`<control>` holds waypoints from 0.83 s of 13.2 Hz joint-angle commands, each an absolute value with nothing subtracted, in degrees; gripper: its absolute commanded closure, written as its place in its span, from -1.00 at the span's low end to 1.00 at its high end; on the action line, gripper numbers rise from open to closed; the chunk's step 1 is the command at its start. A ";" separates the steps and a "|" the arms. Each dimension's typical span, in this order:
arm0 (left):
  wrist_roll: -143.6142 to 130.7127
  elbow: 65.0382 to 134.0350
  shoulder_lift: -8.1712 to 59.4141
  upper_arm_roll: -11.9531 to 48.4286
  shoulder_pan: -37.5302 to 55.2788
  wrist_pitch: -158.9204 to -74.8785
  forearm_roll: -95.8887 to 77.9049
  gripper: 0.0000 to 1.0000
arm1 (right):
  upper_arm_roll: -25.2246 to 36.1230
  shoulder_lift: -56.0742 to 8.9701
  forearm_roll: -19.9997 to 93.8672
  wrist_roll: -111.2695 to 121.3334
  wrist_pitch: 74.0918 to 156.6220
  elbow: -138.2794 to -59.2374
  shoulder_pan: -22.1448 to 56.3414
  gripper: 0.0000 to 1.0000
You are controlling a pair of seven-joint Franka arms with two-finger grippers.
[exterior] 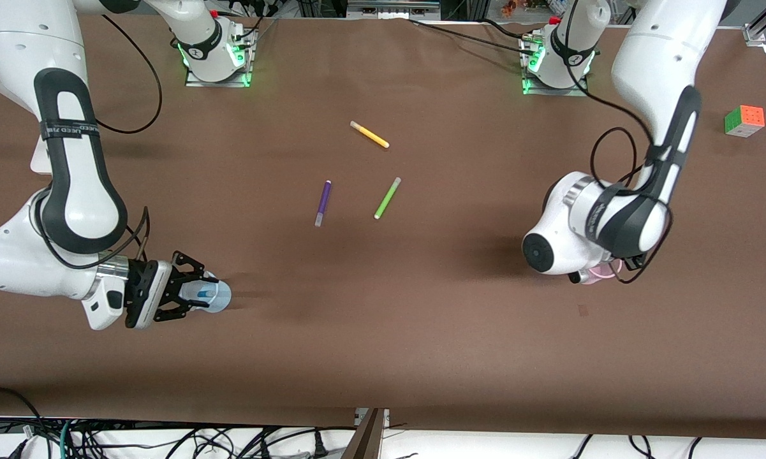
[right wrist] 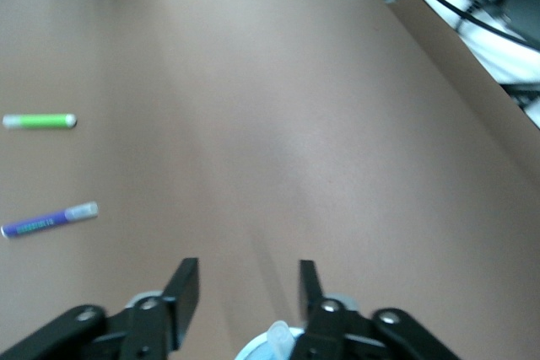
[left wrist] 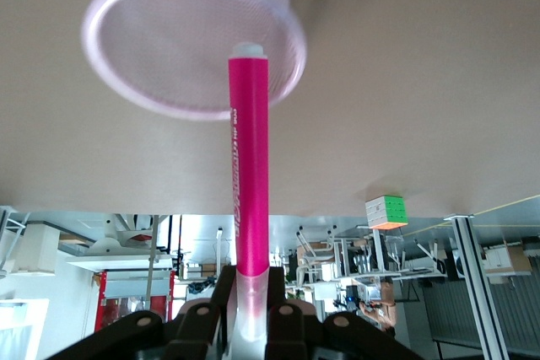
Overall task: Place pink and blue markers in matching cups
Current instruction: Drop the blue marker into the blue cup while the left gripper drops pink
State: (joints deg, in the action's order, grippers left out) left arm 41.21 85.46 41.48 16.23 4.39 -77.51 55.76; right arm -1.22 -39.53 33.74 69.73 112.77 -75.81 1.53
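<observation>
Left jaws (left wrist: 251, 309) pinch slim magenta marker (left wrist: 251, 166) over translucent pink cup (left wrist: 126, 65).

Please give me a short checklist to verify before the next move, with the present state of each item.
1. Left hand grips the pink marker: ok, shut on its pale end.
2. Pink marker tip is at the pink cup mouth: ok.
3. Pink marker is fully inside the cup: not ok, most of it is outside.
4. Right hand is open: ok, fingers apart.
5. Blue marker is in the blue cup: ok, front view shows it inside.
6. Pink cup stands firmly: cannot tell, the left arm hides it in the front view.
</observation>
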 commanded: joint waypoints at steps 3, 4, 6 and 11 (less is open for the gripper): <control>39.30 85.17 41.31 15.82 5.80 -76.73 58.80 -1.00 | -1.85 -37.35 19.18 34.34 101.45 -69.10 3.60 -1.00; 38.85 84.99 41.05 15.91 6.06 -76.73 58.62 -1.00 | -1.85 -37.35 17.86 28.54 98.47 -67.43 3.78 -1.00; 38.85 83.59 40.17 16.43 6.06 -76.73 57.40 -1.00 | -1.93 -36.57 13.13 17.72 93.45 -64.44 4.56 -1.00; 32.29 73.92 35.09 15.91 4.58 -76.29 36.60 -1.00 | -2.11 -30.60 6.06 -1.91 83.34 -64.16 6.77 -1.00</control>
State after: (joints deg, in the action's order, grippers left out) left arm 35.37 76.34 38.53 16.32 5.70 -77.31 43.38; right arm -1.82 -33.35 7.28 3.25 86.85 -64.06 6.82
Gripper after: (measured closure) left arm 0.000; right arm 0.000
